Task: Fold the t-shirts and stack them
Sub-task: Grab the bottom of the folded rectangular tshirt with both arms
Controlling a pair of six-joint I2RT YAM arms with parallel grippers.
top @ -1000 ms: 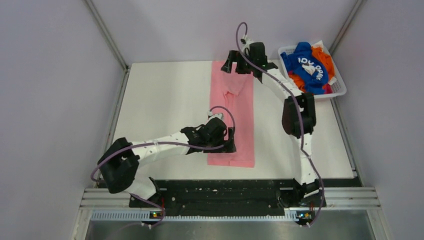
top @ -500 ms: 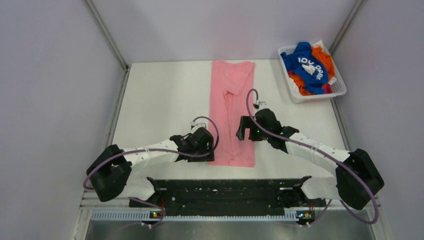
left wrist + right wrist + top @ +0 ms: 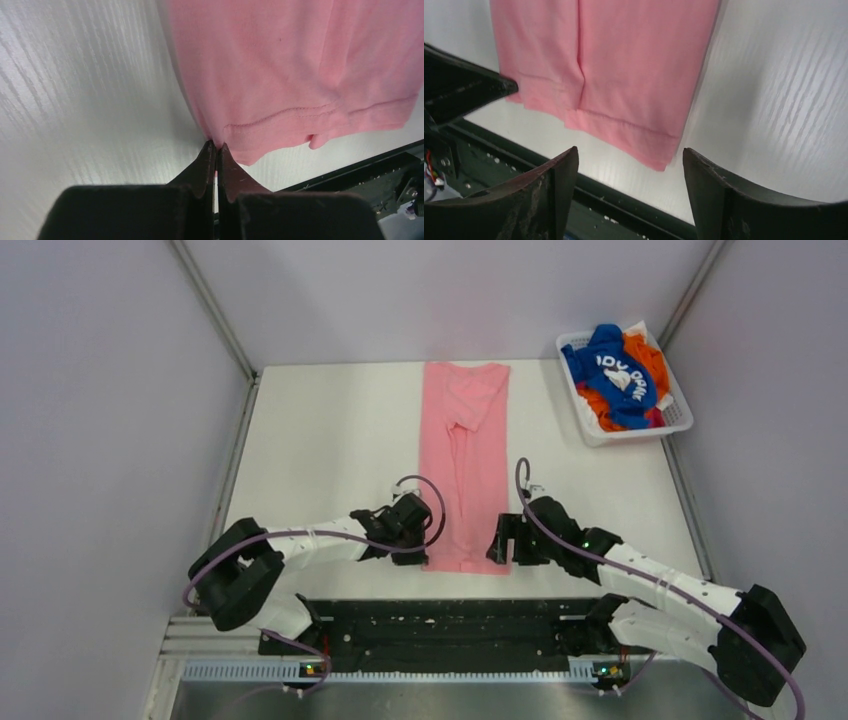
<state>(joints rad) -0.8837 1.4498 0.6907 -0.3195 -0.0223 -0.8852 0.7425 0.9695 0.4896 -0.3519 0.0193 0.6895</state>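
Observation:
The pink t-shirt (image 3: 468, 455) lies on the white table as a long narrow strip, collar end far, hem end near. My left gripper (image 3: 424, 552) is at the hem's near left corner. In the left wrist view its jaws (image 3: 216, 145) are shut, pinching the edge of the pink t-shirt (image 3: 300, 60). My right gripper (image 3: 503, 543) sits at the near right corner. It stands open (image 3: 629, 149), with the corner of the pink t-shirt (image 3: 634, 75) just ahead of the gap between its fingers. The blue t-shirt (image 3: 612, 372) and the orange t-shirt (image 3: 650, 352) are piled in the basket.
The white slatted basket (image 3: 683, 417) stands at the table's back right corner. A black rail (image 3: 450, 625) runs along the near edge just in front of the hem. Grey walls close in the table on the left, back and right.
The right arm swung from the collar end down to the near right corner and its jaws narrowed a little. The left gripper slid to the near left corner and shut on the hem.

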